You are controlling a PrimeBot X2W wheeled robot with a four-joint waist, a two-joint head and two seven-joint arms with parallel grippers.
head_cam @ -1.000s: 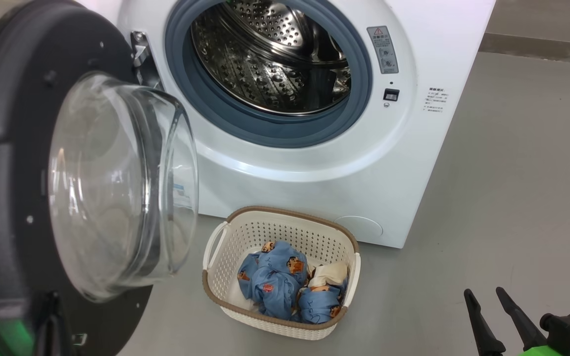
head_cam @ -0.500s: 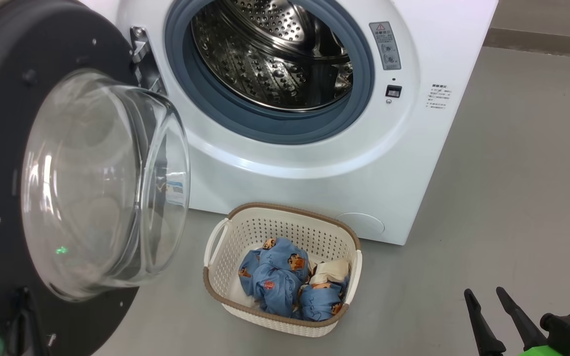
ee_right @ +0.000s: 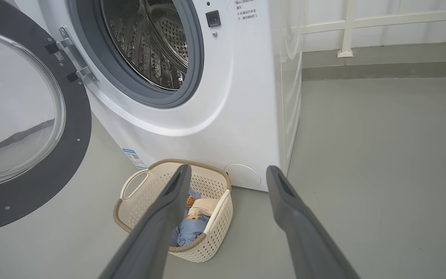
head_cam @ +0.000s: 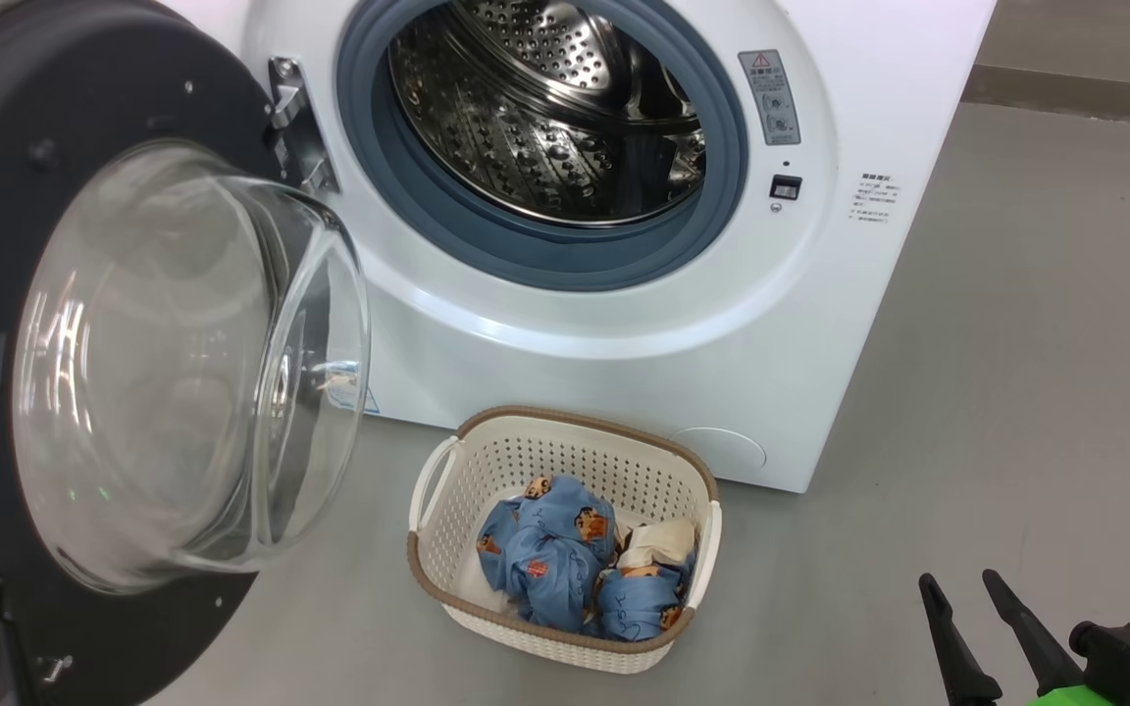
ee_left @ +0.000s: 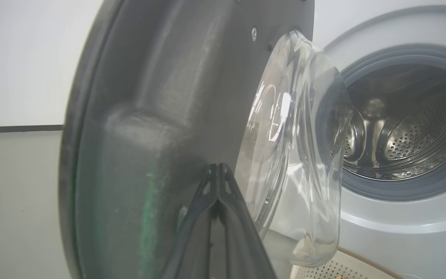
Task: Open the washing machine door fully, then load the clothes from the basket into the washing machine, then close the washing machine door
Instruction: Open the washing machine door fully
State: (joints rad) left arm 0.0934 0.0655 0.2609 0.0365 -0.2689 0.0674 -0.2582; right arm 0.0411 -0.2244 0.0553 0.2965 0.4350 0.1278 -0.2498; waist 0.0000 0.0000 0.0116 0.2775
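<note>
Washing machine [head_cam: 624, 373] w/ warning-triangle label [head_cam: 769, 97]

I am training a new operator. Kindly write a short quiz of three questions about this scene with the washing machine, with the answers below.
1. True or false: the clothes lie in the basket, which stands on the floor in front of the washing machine.
2. Choose one. The right gripper is:
A. open and holding nothing
B. shut on a garment
C. shut on a handle
3. Fill the gap: the left gripper, fingers shut together, points at the dark inner face of the ____.

Key
1. True
2. A
3. washing machine door
</note>
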